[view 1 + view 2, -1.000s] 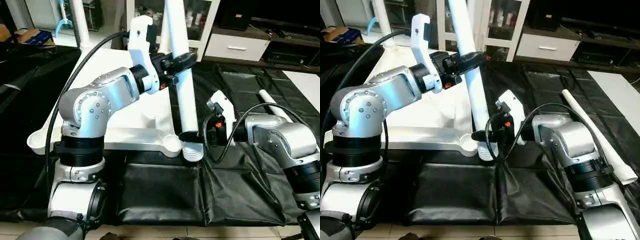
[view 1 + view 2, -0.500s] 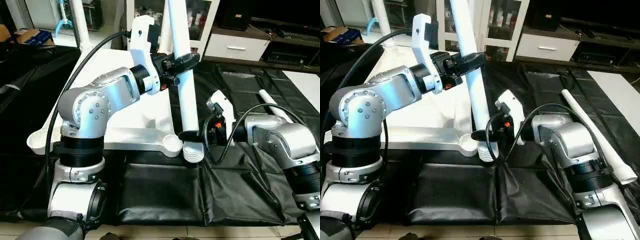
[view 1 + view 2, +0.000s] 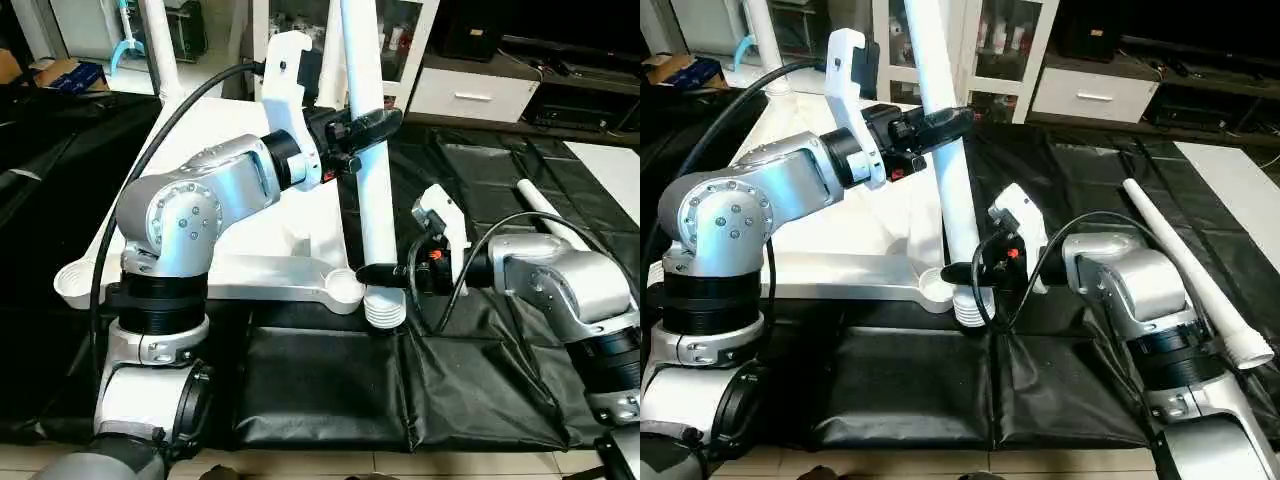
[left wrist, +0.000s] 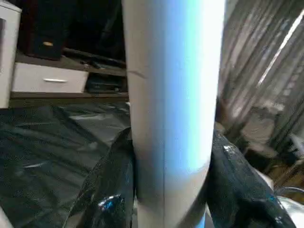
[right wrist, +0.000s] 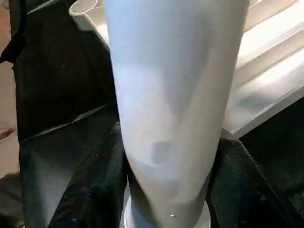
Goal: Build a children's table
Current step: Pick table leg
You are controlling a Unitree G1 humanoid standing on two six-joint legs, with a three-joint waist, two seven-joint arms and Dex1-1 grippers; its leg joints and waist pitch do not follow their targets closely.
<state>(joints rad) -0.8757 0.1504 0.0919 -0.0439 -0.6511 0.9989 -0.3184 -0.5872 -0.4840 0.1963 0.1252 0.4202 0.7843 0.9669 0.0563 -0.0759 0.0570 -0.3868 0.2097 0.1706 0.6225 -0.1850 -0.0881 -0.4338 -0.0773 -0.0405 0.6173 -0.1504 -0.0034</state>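
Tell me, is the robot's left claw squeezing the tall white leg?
Touching. In the left wrist view the left gripper's two black fingers press against both sides of the white leg, no gap showing. The head view shows them wrapped around it too.

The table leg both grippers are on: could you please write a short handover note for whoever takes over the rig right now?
Left gripper: jaws closed on the upright leg, high on its shaft.
Right gripper: jaws around the same leg just above its threaded end.
Table top lies underside up; the threaded end stands beside the near corner socket, not in it.
Done: two legs stand at the far side.
Left: seat and screw in this leg, then the spare leg lying on the black cover to the right.
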